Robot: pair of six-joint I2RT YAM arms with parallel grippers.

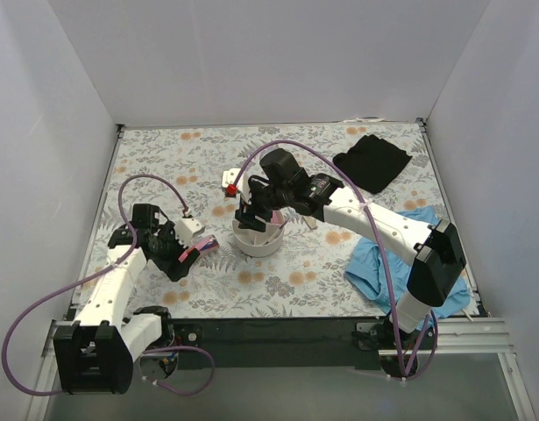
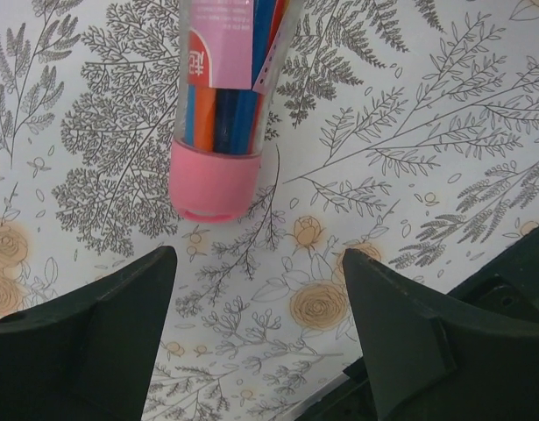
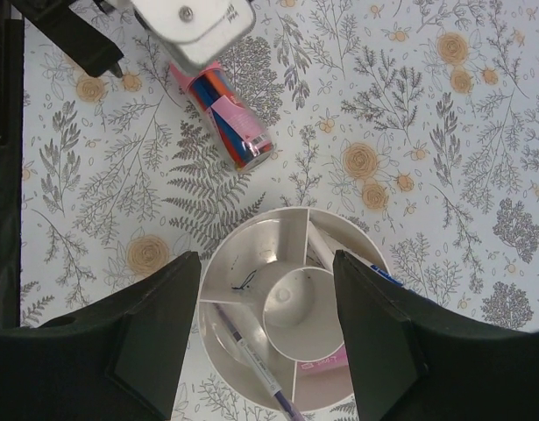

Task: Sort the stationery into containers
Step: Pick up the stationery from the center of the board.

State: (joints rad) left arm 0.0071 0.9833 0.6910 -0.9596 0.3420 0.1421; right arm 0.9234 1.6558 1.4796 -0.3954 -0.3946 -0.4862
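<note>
1. While the right gripper (image 3: 267,263) hangs above the white organiser (image 3: 251,272), the pink-capped pen case (image 2: 223,96) lies flat on the floral table (image 2: 409,158). It is in no compartment and sits left of the organiser in the top view.
2. Key relation: the case is just ahead of the left gripper (image 2: 258,263), pink cap end nearest. Its long axis runs almost straight away from the fingers. It sits toward the wrist view's left-hand finger, not centred in the gap.
3. Left arm is clearly the nearer one.
4. Left jaws: spread wide, nothing between them. The wrist is low and pitched down at the table.
5. Right jaws: also apart and empty, pointing down over the central cup.
6. Judgement: the left gripper needs a short advance plus a small sideways shift to straddle the barrel across its width.
7. The organiser holds a thin pen (image 3: 251,364) and what looks like a blue-capped marker, which is partly hidden.
</note>
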